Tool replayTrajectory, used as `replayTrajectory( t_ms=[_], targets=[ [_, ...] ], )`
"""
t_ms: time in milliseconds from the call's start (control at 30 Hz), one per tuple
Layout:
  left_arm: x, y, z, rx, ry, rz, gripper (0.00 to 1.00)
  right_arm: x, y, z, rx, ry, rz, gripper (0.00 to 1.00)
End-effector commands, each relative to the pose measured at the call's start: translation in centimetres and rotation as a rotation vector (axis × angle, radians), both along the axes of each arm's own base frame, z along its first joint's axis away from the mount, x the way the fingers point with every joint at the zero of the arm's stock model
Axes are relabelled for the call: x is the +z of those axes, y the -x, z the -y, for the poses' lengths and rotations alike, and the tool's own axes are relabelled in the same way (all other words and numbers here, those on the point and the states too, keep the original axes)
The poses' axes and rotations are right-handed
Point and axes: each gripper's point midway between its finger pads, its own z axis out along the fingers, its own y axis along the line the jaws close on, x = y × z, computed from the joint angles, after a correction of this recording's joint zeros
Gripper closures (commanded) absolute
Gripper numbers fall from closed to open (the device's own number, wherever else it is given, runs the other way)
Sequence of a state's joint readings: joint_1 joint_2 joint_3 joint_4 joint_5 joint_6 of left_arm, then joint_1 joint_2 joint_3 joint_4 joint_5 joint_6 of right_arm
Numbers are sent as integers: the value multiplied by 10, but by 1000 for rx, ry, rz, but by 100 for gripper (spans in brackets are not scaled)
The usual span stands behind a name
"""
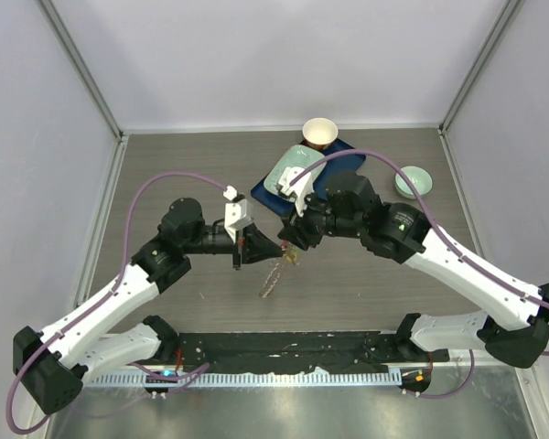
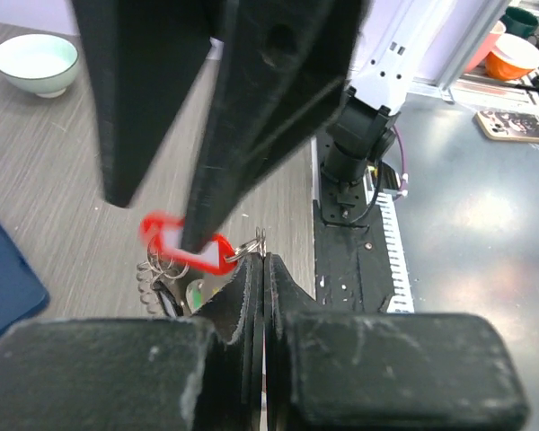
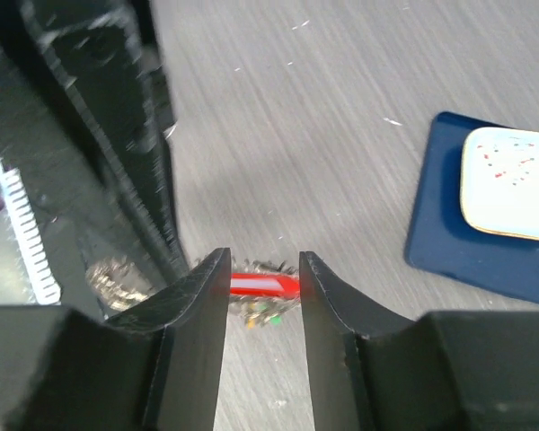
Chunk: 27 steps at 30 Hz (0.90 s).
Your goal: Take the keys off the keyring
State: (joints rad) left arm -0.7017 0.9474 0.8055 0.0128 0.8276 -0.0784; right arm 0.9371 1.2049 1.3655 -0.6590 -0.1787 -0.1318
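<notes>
My left gripper [image 1: 274, 249] is shut on a small metal loop of the keyring [image 2: 260, 241] and holds it above the table. The rest of the keyring, a silvery fringed strand [image 1: 272, 276], hangs down from there in the air, clear of the table. The red key head [image 2: 187, 244] hangs off that loop, with a green head [image 2: 195, 294] just below it. My right gripper [image 1: 291, 243] faces the left one, tip to tip. In the right wrist view its jaws are open around the red key head [image 3: 265, 285], which spans the gap at the fingertips. I cannot tell whether they touch it. An orange key is hardly visible.
A dark blue mat [image 1: 334, 169] with a pale green plate [image 1: 288, 178] lies behind the grippers. A cup [image 1: 319, 132] stands at the back, and a pale green bowl [image 1: 413, 181] at the right. The black base rail [image 1: 284, 352] runs along the near edge.
</notes>
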Motion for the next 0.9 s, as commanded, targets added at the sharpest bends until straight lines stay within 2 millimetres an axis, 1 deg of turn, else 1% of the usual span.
replayTrajectory(
  t_ms=[0, 33, 100, 133, 167, 200, 233, 267, 300, 333, 367, 400, 433, 467, 500, 533, 567, 600, 633, 667, 700, 733, 767, 800, 867],
  targets=[
    [32, 14, 4, -57, 127, 30, 100, 54, -33, 1, -177, -138, 123, 56],
    [35, 14, 5, -59, 139, 33, 100, 62, -33, 2, -195, -168, 115, 55],
    [35, 14, 6, -54, 150, 16, 100, 77, -40, 14, -283, -205, 136, 49],
    [39, 12, 6, -48, 172, 25, 100, 84, -42, 19, -311, -225, 142, 48],
    [37, 13, 6, -46, 177, 22, 100, 88, -40, 22, -332, -249, 126, 48],
    [38, 11, 7, -40, 184, 18, 100, 95, -35, 27, -333, -276, 127, 48],
    [41, 12, 6, -38, 197, 16, 100, 97, -30, 29, -320, -295, 123, 48],
    [41, 10, 7, -28, 201, 11, 100, 97, -25, 30, -312, -316, 105, 49],
    [42, 10, 6, -23, 204, 11, 100, 91, -14, 26, -252, -326, 79, 53],
    [43, 9, 7, -21, 208, 9, 100, 96, -1, 29, -214, -356, 73, 56],
    [45, 8, 6, -9, 215, 11, 100, 95, 6, 31, -196, -371, 54, 66],
    [46, 8, 5, -7, 218, 12, 100, 86, 11, 31, -174, -361, 40, 68],
    [48, 8, 5, -2, 229, 14, 100, 89, 27, 33, -106, -388, 32, 69],
    [52, 9, 3, 6, 240, 19, 100, 90, 34, 32, -73, -404, 28, 68],
    [53, 9, 3, 7, 245, 23, 100, 77, 40, 31, -46, -399, 8, 65],
    [56, 10, 2, 6, 259, 32, 100, 83, 53, 35, 2, -435, 14, 62],
    [57, 11, 1, 6, 267, 31, 100, 86, 57, 35, 24, -466, 29, 58],
    [61, 14, -1, 3, 281, 41, 100, 73, 61, 34, 50, -460, 22, 58],
    [64, 15, -2, 0, 298, 54, 100, 71, 66, 33, 79, -472, 32, 57],
    [66, 17, -3, -2, 309, 56, 100, 83, 79, 33, 155, -527, 69, 56],
    [71, 20, -5, -10, 327, 77, 100, 70, 80, 31, 173, -525, 67, 56],
    [71, 21, -6, -13, 330, 79, 100, 69, 82, 30, 190, -540, 81, 55],
    [72, 23, -6, -17, 338, 81, 100, 82, 89, 32, 232, -593, 131, 54],
    [74, 25, -8, -21, 347, 92, 100, 69, 88, 29, 248, -580, 149, 53],
    [75, 26, -8, -28, 350, 96, 100, 72, 88, 30, 252, -610, 187, 53]
  ],
)
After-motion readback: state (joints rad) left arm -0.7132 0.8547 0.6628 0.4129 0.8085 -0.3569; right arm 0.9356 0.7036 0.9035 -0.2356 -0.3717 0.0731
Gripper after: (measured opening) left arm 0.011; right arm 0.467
